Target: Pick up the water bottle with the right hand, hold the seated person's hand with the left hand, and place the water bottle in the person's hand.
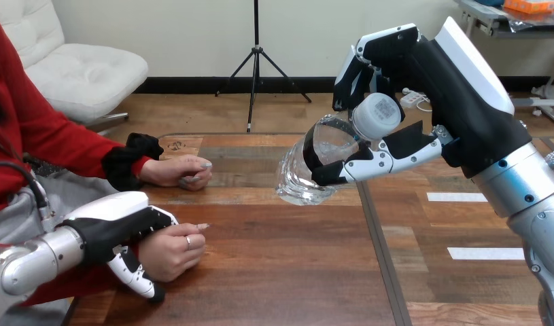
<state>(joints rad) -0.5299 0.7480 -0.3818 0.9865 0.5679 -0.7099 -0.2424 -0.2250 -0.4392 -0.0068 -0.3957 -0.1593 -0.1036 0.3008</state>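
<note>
Table: wooden table (pixel 274 272) in dark brown planks, from the head view; a seam runs from the centre toward 5 o'clock, and two white tape strips (pixel 456 197) lie flat on the wood at 4 o'clock.
Right arm: right arm (pixel 525 183) comes in at 4 o'clock and reaches up toward 2 o'clock, its silver forearm well above the table top.
Right hand: right hand (pixel 430 75) at 2 o'clock, clenched round the water bottle, with the fingers wrapped over the neck end from above and the thumb laid along the underside.
Water bottle: water bottle (pixel 294 180) of clear plastic, held in the air just right of centre and tilted (almost on its side); its white cap (pixel 377 115) points toward 2 o'clock and its base toward 8 o'clock, clear of the table.
Left arm: left arm (pixel 29 261) enters at 8 o'clock, low over the table edge.
Left hand: left hand (pixel 114 227) at 8 o'clock, grasping the person's near hand (pixel 175 250) at the wrist, fingers curled over the top and thumb hooked underneath.
Near hand: a loose fist at 7 o'clock on the table, well apart from the bottle.
Far hand: person's far hand (pixel 182 171) at 9 o'clock, a fist resting on the wood, apart from both robot hands.
</note>
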